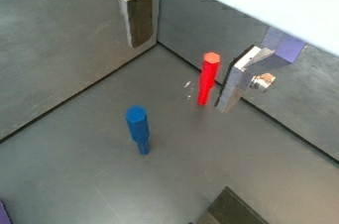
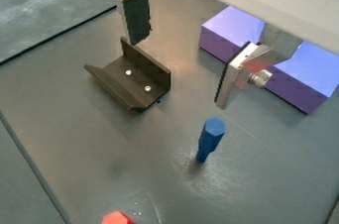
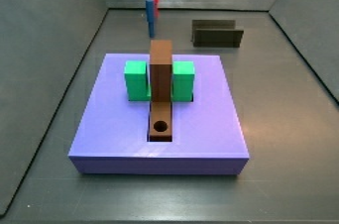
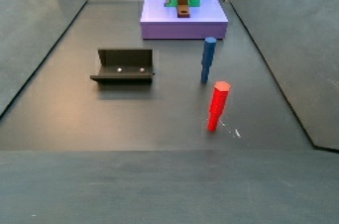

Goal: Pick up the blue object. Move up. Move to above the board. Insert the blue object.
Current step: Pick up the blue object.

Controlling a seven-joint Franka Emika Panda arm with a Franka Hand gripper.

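Blue object (image 1: 138,129) stood upright and free on the dark floor, below the pincer (image 1: 185,48), whose silver fingers (image 1: 137,19) hung spread apart above it, grasping nothing. In a side view the blue object (image 4: 208,59) rose at frame centre, the red stick (image 4: 217,106) near it toward the lower right, the fixture (image 4: 125,66) to its left, the board (image 4: 184,18) at top centre.

A red stick (image 4: 217,106) stood upright right of centre in a side view; the dark fixture (image 4: 125,66) sat left of centre.
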